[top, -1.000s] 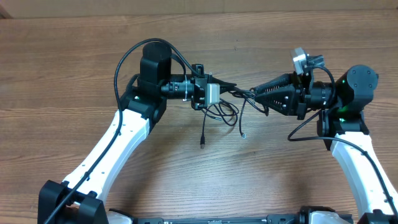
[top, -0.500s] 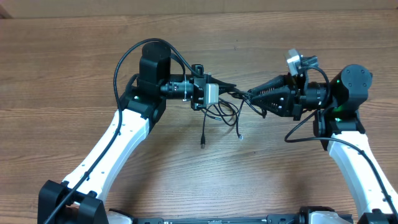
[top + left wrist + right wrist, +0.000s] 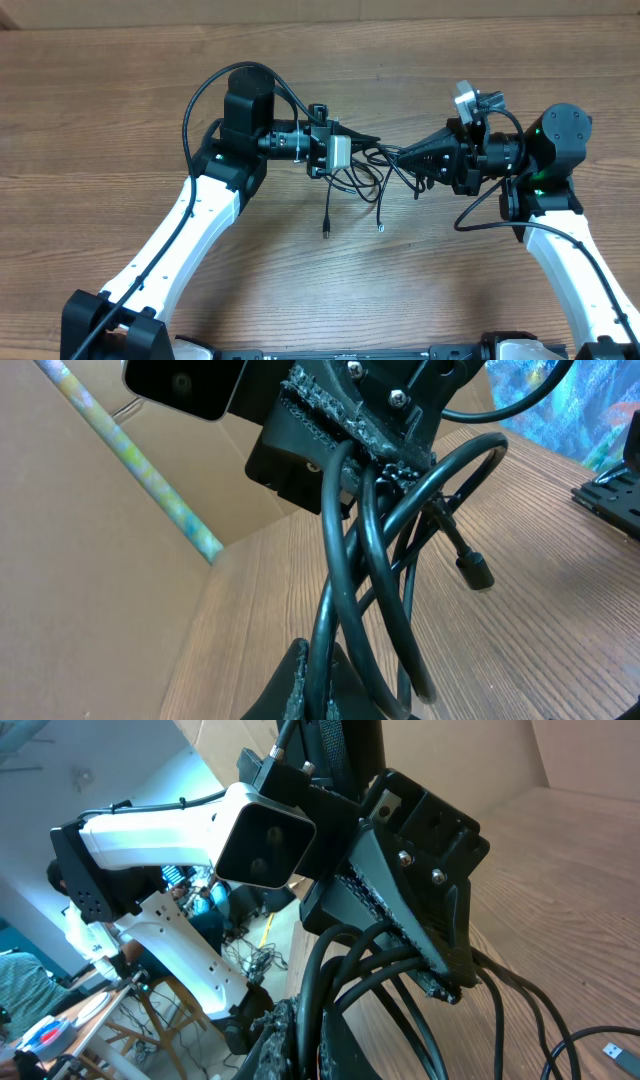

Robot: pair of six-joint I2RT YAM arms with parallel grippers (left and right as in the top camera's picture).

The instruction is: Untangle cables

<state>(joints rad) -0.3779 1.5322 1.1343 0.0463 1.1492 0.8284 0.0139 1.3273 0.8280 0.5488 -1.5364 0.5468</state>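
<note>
Seen from overhead, the cables [image 3: 368,172] are held over the table [image 3: 100,100] between the left gripper [image 3: 374,143] and right gripper [image 3: 402,156], tips nearly meeting, seemingly so the knot can be pulled apart; in the left wrist view strands are pinched by closed fingers [image 3: 288,690], and likewise in the right wrist view.

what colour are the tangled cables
The cables are black, glossy and plain with no pattern; the left wrist view shows them best.
</note>
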